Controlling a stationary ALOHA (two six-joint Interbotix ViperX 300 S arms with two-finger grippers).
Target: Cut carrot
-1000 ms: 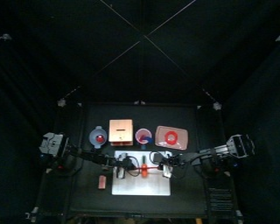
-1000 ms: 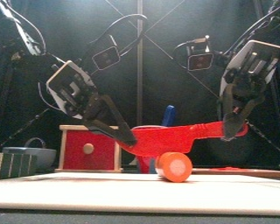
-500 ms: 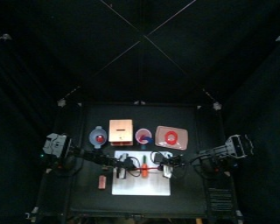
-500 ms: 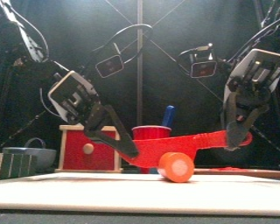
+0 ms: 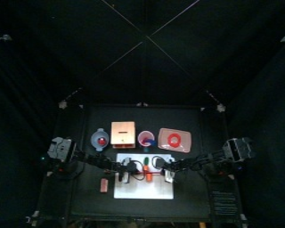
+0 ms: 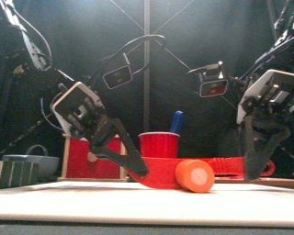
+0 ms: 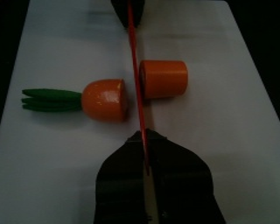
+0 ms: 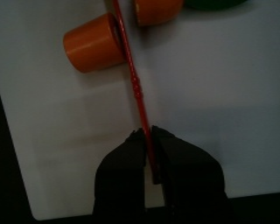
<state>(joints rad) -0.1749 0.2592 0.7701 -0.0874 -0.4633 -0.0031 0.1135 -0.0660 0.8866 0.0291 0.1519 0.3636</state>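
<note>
The robot is two slim black jointed arms. In the front view the left arm [image 6: 39, 55] and the right arm [image 6: 278, 46] each carry a boxy wrist housing with a pale grey, glossy face, one at [image 6: 78, 103] and one at [image 6: 275, 92]. Thin black cables loop from the upper links down to small camera blocks with thin pale rims. From above, the housings read as light grey patches on dark links. Each tool, left [image 7: 146, 179] and right [image 8: 154, 175], is a pair of matt black tapering jaws with rounded shoulders.
</note>
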